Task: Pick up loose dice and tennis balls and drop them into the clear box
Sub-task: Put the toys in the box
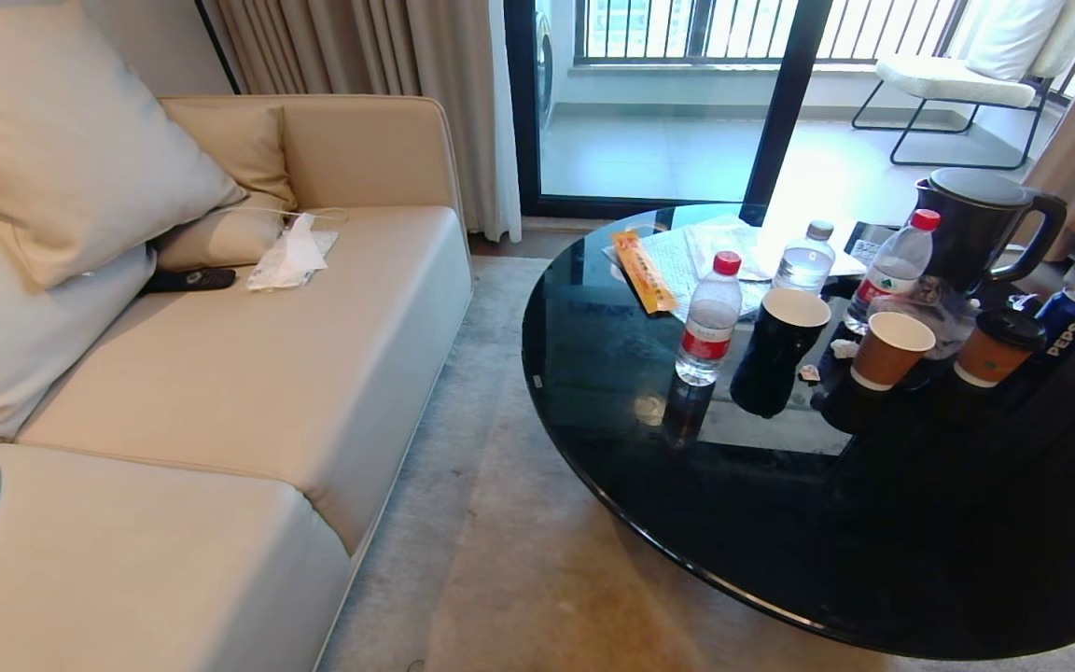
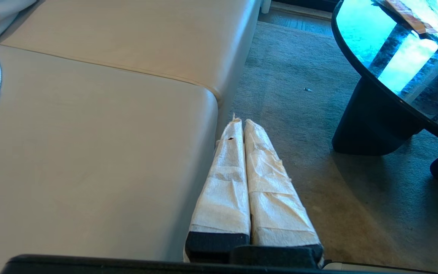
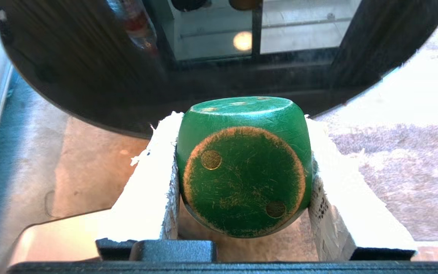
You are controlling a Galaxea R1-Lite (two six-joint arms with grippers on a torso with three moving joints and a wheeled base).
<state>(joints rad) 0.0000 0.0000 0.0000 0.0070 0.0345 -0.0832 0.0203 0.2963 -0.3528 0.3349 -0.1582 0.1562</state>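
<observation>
Near round black table [image 3: 89,76] edge, above carpet: R fingers [image 3: 154,182] pinching green die [image 3: 242,167]; L fingers [image 2: 226,182] pressed together by sofa [image 2: 89,133].

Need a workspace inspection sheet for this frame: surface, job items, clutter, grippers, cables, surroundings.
Surface: round black glass table, glossy; carpet underneath.
Job's things: green die clamped in the right gripper, two-dot face toward the wrist camera, above the carpet at the table's edge. Other dice, tennis balls, clear box: nothing seen.
Clutter: water bottles, paper cups, kettle, Pepsi can, papers on the table.
Grippers: right shut on the die; left gripper shut, empty, beside the sofa edge.
Cables: thin white cord on the sofa.
Surroundings: cushions, remote, curtains, balcony door, chair outside.
</observation>
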